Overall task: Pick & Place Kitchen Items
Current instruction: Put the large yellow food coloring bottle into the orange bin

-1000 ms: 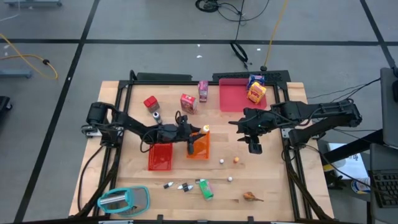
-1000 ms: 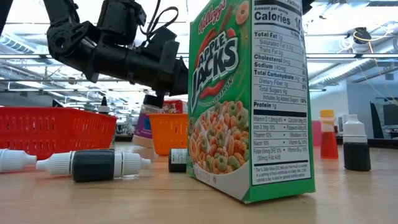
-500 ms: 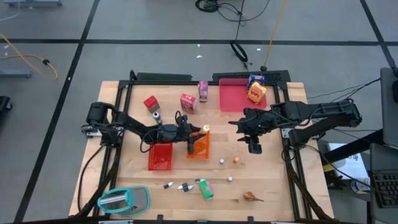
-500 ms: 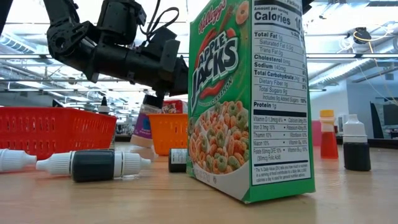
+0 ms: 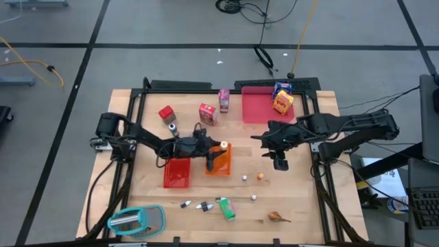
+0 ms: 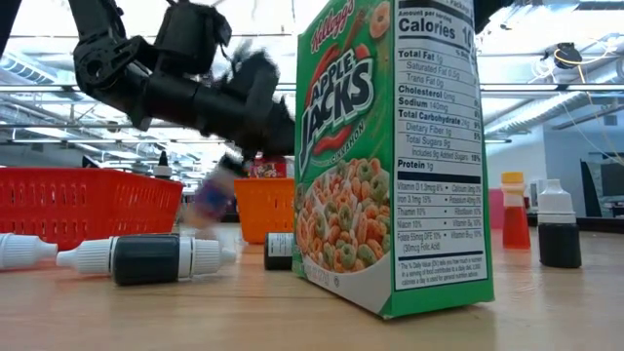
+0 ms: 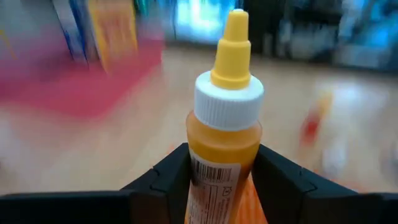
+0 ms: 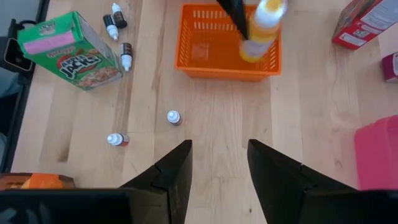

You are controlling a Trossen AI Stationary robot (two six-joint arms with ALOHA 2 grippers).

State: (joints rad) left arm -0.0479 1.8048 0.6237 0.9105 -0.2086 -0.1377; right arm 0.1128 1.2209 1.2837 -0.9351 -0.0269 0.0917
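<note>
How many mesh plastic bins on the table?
2. The red mesh plastic bin sits left of centre; the orange mesh plastic bin stands right beside it, under the left gripper. No others visible; the arms could hide something small.

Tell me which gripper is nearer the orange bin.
Left. The left gripper is over the orange bin with a yellow-capped orange bottle between its fingers. The right gripper hangs over bare table to the bin's right, well apart from it.
</note>
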